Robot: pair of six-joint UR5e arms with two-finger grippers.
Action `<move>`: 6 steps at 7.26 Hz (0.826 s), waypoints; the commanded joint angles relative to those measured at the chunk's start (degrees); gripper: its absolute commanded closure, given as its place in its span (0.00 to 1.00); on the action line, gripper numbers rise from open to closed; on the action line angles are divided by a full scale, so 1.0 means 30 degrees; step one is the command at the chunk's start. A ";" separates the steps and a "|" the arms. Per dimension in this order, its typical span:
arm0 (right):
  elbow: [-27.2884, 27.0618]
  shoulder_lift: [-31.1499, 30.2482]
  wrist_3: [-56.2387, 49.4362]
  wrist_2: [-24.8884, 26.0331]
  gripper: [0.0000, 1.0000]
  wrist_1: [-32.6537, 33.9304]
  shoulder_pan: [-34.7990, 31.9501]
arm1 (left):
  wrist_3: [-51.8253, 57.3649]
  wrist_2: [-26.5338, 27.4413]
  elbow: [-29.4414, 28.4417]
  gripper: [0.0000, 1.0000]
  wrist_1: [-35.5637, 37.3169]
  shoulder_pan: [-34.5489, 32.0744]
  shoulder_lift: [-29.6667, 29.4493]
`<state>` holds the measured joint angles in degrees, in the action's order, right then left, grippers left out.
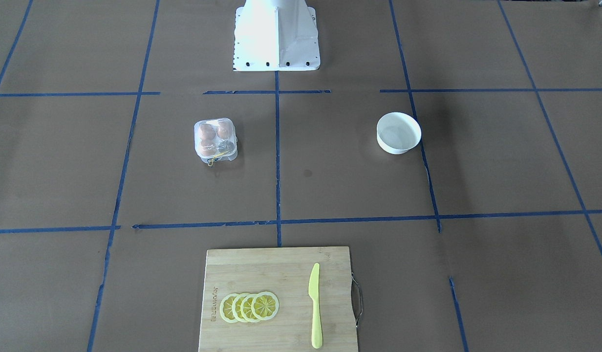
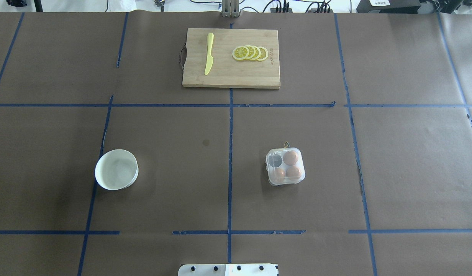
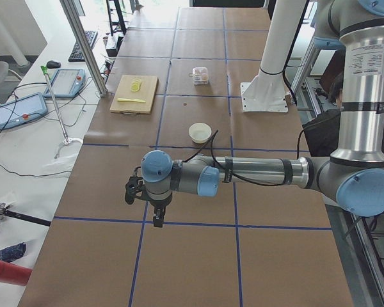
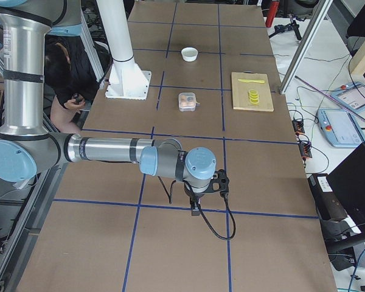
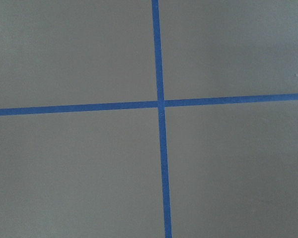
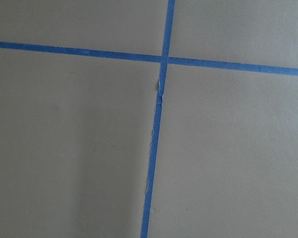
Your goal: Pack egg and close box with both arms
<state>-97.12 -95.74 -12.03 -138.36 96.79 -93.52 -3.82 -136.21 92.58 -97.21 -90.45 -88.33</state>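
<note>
The box (image 2: 285, 166) is a clear plastic carton right of the table's middle, with its lid down over the cells. It holds three tan-brown eggs (image 2: 290, 157); the fourth cell looks dark. A thin yellow band (image 2: 285, 145) sticks out at its far side. It also shows in the front-facing view (image 1: 216, 140). The left arm's gripper (image 3: 157, 219) hangs over bare paper at the table's left end, far from the box. The right arm's gripper (image 4: 194, 210) hangs over the right end. I cannot tell whether either is open. Both wrist views show only brown paper and blue tape.
An empty white bowl (image 2: 102, 161) stands left of the middle. A bamboo cutting board (image 2: 236, 73) at the far edge carries a yellow knife (image 2: 208, 53) and lemon slices (image 2: 250, 53). The white pedestal base (image 2: 228, 269) is at the near edge.
</note>
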 commanded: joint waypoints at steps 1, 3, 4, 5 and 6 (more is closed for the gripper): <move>-0.0030 -0.0049 -0.0004 -0.0023 0.00 0.0022 -0.0146 | 0.0014 0.0051 0.0632 0.00 -0.0028 -0.0727 -0.0001; -0.0089 -0.0079 0.0025 -0.0023 0.00 0.0022 -0.0205 | -0.0596 0.0051 0.1133 0.00 0.0001 -0.0729 0.0145; -0.0060 -0.0050 0.0025 -0.0023 0.00 0.0022 -0.0205 | -0.1326 0.0109 0.1075 0.00 -0.0057 -0.0729 0.0203; -0.0060 -0.0050 0.0228 -0.0023 0.00 0.0022 -0.0205 | -0.1392 -0.0006 0.1075 0.00 -0.0029 -0.0729 0.0262; -0.0089 -0.0050 0.0375 -0.0052 0.00 0.0022 -0.0205 | -0.1566 -0.0095 0.0901 0.00 -0.0028 -0.0729 0.0262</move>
<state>-97.32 -95.90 -11.44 -138.45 96.86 -94.13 -7.74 -136.19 95.66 -97.31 -92.63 -87.62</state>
